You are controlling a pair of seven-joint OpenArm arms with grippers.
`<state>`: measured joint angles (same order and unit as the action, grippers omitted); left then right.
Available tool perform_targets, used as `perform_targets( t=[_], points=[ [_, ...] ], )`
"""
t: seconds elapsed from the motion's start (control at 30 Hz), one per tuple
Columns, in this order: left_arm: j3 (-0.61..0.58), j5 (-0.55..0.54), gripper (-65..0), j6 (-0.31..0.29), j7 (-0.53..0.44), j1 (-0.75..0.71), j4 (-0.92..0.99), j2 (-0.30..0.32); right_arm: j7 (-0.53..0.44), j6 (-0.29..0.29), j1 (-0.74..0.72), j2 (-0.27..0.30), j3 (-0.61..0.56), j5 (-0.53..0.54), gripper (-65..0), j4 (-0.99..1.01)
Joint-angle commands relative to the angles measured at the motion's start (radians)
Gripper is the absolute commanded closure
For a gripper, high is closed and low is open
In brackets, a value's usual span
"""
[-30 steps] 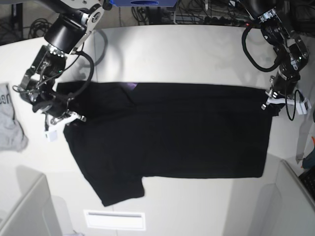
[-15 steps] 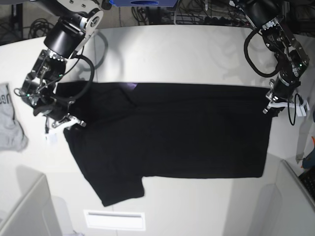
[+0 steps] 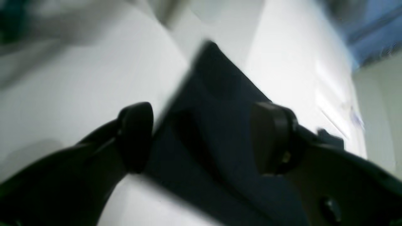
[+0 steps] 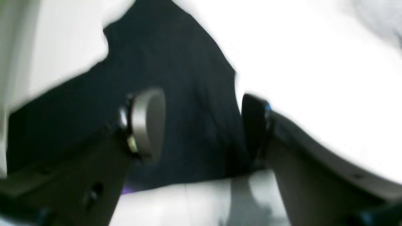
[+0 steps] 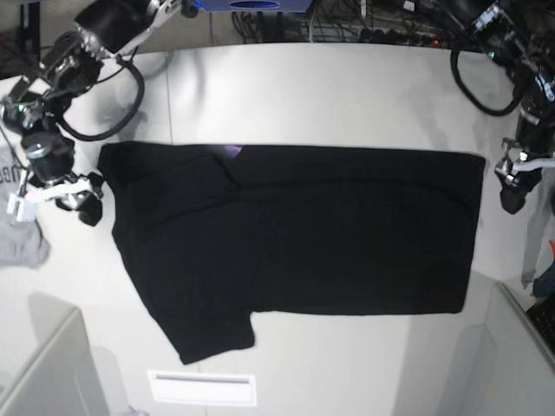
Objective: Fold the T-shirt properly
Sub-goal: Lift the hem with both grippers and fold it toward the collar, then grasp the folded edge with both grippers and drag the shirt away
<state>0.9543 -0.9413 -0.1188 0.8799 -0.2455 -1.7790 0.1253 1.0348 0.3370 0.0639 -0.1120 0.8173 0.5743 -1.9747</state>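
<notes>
The black T-shirt [image 5: 329, 234] lies flat across the white table, one sleeve pointing to the lower left, with a purple sliver [image 5: 230, 150] at its top edge. My right gripper [image 5: 54, 195] hovers just off the shirt's left edge, open and empty. In the right wrist view, the right gripper [image 4: 201, 128] stands with spread jaws above the black T-shirt [image 4: 176, 78]. My left gripper [image 5: 513, 184] hangs beside the shirt's right corner, open. The left wrist view has the left gripper [image 3: 204, 138] holding nothing, with the T-shirt [image 3: 220, 103] corner on the table below it.
A small grey garment [image 5: 17, 234] lies at the table's left edge, close to my right gripper. A white label [image 5: 201, 387] sits near the front edge. Grey partitions rise at the lower left [image 5: 43, 373] and lower right [image 5: 512, 364]. Cables run along the back.
Both grippers have opened and drawn outward and up, away from the cloth. The shirt stays flat where it lay.
</notes>
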Motion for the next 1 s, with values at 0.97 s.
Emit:
perform_targets(
  t=[0.97],
  points=[
    [-0.197, 0.198, -31.1, -0.011, -0.041, 0.176, 0.388, 0.046, -0.1, 0.006, 0.012, -0.016, 0.104, 0.01, -36.3, 0.455]
  ],
)
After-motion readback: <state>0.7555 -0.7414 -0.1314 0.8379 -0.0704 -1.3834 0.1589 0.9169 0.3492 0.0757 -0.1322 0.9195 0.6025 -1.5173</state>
